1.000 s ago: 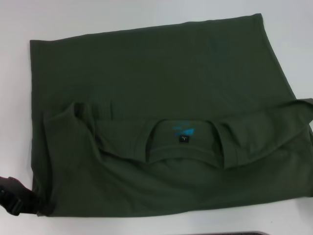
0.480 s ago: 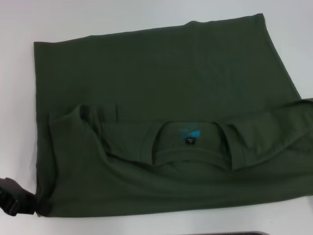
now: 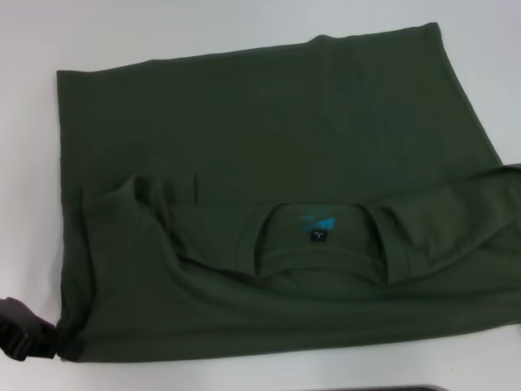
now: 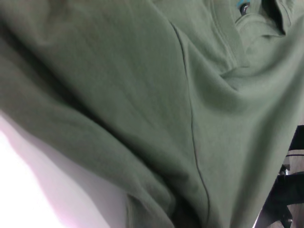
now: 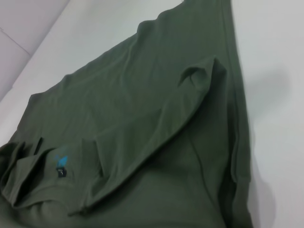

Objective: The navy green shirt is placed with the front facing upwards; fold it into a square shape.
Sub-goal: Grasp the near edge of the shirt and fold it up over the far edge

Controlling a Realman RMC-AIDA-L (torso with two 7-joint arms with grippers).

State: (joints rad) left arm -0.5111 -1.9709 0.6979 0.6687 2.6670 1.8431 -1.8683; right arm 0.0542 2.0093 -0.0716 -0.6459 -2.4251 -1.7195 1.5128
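White table (image 3: 244,24) fills the head view's far side and corners, w/ a bare strip along the near edge. A dark strip (image 3: 383,388) shows at the very near edge. In the right wrist view, a faint seam (image 5: 14,40) crosses the pale surface.

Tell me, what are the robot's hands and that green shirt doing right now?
Left gripper at the shirt's near left corner. Right gripper out of sight. Shirt partly folded on the white table, collar and black tag showing. Nothing in the way.
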